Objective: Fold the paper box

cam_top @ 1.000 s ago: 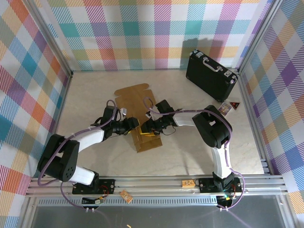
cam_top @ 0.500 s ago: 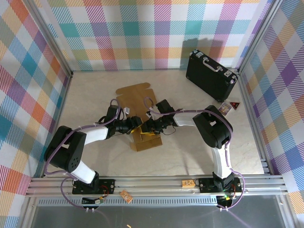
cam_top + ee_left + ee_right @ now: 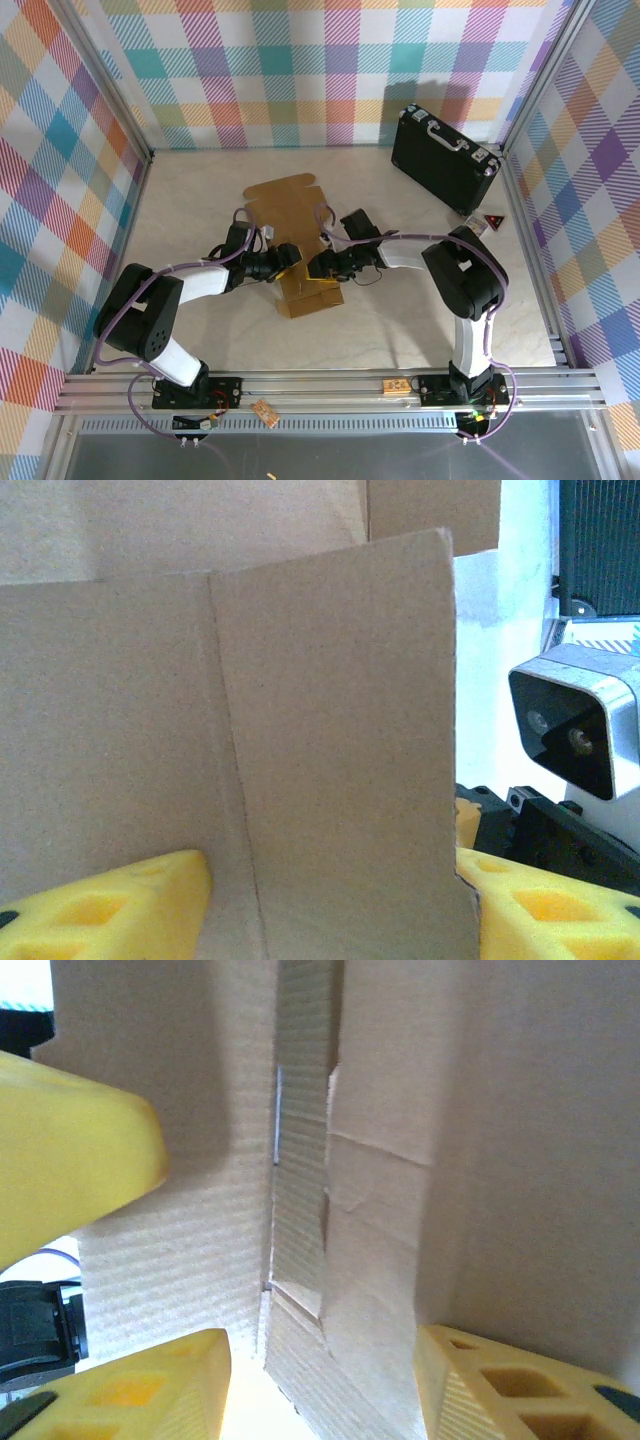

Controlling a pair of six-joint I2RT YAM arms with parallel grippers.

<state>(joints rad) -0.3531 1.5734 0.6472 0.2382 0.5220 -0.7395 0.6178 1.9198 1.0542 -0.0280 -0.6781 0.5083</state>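
The pale marbled tabletop (image 3: 400, 320) sat inside walls of bright checked cloth (image 3: 300, 70), with a metal rail (image 3: 330, 385) along the near edge. A black case (image 3: 445, 158) stood at the far right corner, well apart from the work. The paper box (image 3: 290, 215) lay half-formed near the table's centre, its near panels raised between the two grippers. The left gripper (image 3: 287, 262) and right gripper (image 3: 316, 267) met there, covering the fold. In each wrist view, cardboard stood between parted yellow fingers (image 3: 110, 900), (image 3: 520, 1385). Whether either gripper was pinching the cardboard or merely straddling it, I could not tell.
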